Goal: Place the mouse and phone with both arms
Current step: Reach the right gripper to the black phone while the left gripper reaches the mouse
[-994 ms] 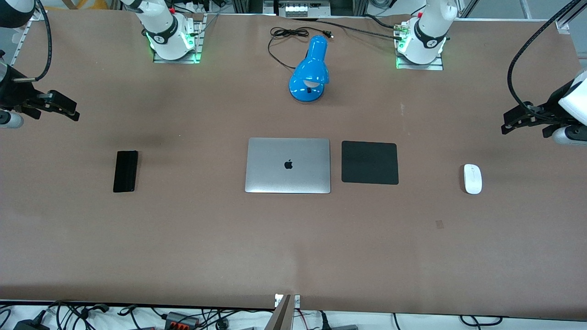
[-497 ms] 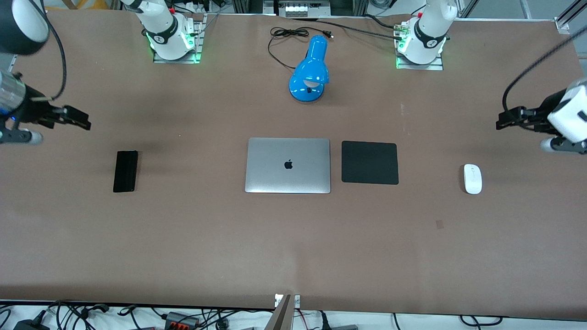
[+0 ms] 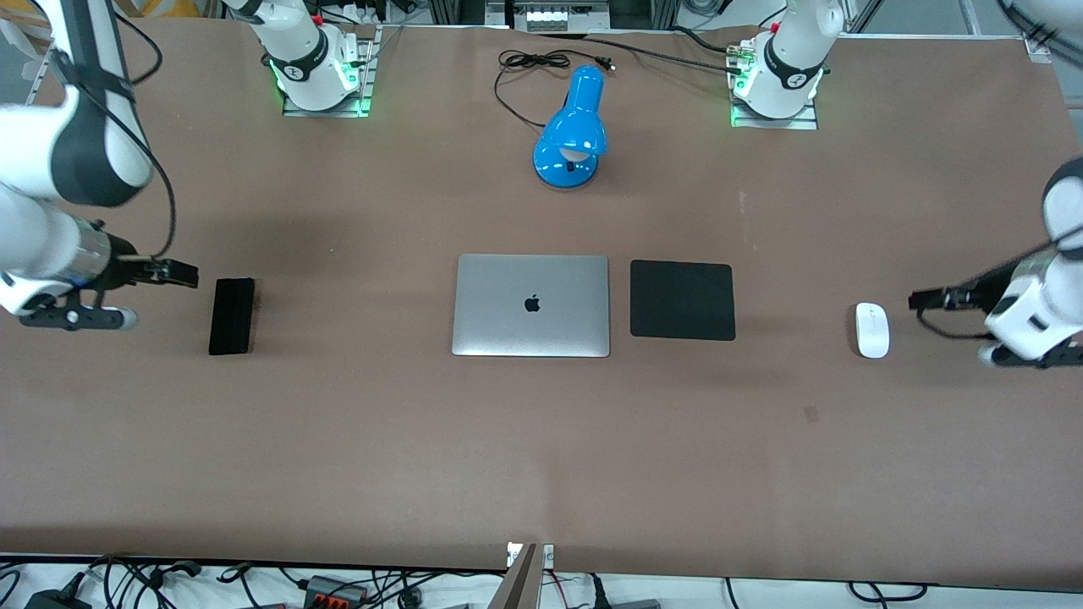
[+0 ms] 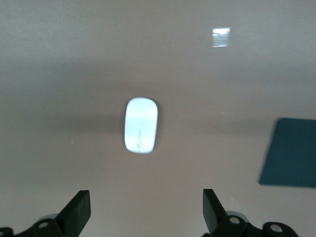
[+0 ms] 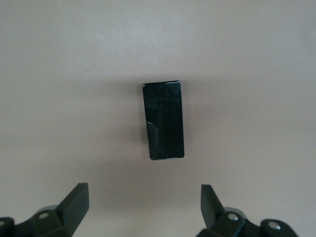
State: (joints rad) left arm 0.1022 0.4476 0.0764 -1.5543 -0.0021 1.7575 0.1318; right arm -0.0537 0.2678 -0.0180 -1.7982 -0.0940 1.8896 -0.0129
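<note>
The white oval mouse (image 3: 871, 330) lies on the brown table toward the left arm's end; it also shows in the left wrist view (image 4: 141, 125). My left gripper (image 3: 918, 299) is open and empty, in the air beside the mouse, apart from it (image 4: 144, 210). The black phone (image 3: 231, 315) lies flat toward the right arm's end and shows in the right wrist view (image 5: 163, 120). My right gripper (image 3: 188, 274) is open and empty, in the air beside the phone, not touching it (image 5: 144, 205).
A closed silver laptop (image 3: 531, 304) lies at the table's middle with a square black mouse pad (image 3: 682, 300) beside it, between laptop and mouse. A blue desk lamp (image 3: 574, 131) with its black cord stands farther from the front camera.
Both arms have swung down and inward. The left gripper has come down beside the mouse, the right gripper beside the phone. Mouse and phone have not moved.
</note>
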